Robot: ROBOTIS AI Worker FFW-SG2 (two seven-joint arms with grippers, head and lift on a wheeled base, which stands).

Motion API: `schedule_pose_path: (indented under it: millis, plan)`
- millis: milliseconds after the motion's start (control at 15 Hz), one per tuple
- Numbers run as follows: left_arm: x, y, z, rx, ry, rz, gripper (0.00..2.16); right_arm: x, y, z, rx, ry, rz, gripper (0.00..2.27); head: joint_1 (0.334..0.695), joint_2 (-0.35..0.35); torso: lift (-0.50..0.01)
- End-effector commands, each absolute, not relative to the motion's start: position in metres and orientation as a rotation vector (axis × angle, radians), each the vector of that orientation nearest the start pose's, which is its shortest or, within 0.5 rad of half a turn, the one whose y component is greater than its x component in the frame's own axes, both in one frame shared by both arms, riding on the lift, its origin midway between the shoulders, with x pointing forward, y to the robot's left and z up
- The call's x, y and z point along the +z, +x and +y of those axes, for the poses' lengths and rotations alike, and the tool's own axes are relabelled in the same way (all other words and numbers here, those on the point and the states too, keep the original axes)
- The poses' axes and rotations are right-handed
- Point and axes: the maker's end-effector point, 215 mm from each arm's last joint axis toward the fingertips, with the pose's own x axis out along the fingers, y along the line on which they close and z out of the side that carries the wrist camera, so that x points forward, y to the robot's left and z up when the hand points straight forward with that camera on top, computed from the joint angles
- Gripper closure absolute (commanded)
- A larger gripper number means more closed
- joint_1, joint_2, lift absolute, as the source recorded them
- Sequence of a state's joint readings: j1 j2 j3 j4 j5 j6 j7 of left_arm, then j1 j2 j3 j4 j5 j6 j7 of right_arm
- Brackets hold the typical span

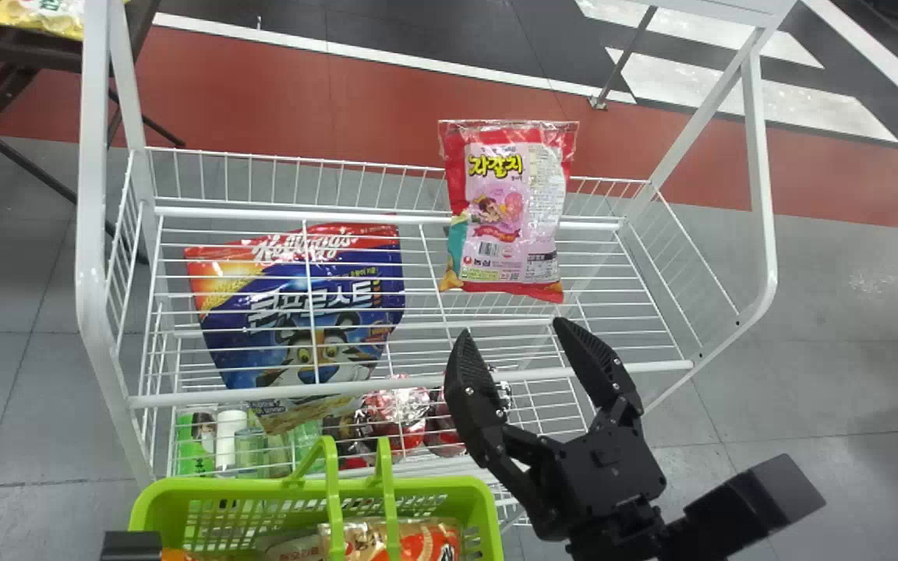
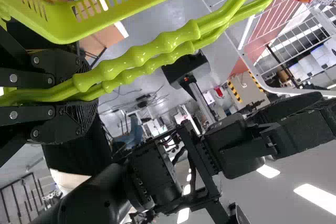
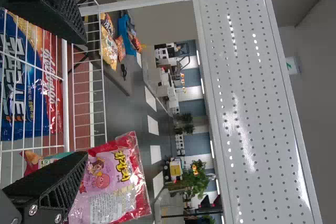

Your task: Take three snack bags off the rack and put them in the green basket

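Right gripper (image 1: 513, 329) hangs, fingers spread, over the front edge of the rack (image 1: 262, 393); the snack bag (image 1: 505, 214) is by its back edge. Left gripper (image 2: 86, 94) clasps the handles (image 2: 168, 43) of the green basket (image 1: 223, 488).

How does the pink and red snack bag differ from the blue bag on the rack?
The pink and red snack bag lies in front of the shelf wires, while the blue bag is seen through them, lower in the rack. The blue bag looks larger and wider; the pink and red one is narrower. Both are printed bags with a red band at the top.
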State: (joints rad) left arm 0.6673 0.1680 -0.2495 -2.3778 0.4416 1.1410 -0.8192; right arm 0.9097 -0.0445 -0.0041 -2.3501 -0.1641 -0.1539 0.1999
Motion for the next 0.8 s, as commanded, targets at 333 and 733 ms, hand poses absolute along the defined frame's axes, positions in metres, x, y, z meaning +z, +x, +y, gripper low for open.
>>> schedule_pose_path:
  millis: [333,733]
  plan:
    - [-0.3757,0.1303,-0.0670,-1.283,-0.688,0.931,1.04,-0.2773,0.3326,-0.1926,0.206,0.136,-0.038,0.06,0.695,-0.350,-0.021]
    - [-0.3746,0.1298,-0.0670,-1.288,-0.689,0.930,1.04,-0.2772,0.3326,-0.1940,0.202,0.135,-0.042,0.07,0.695,-0.350,-0.021]
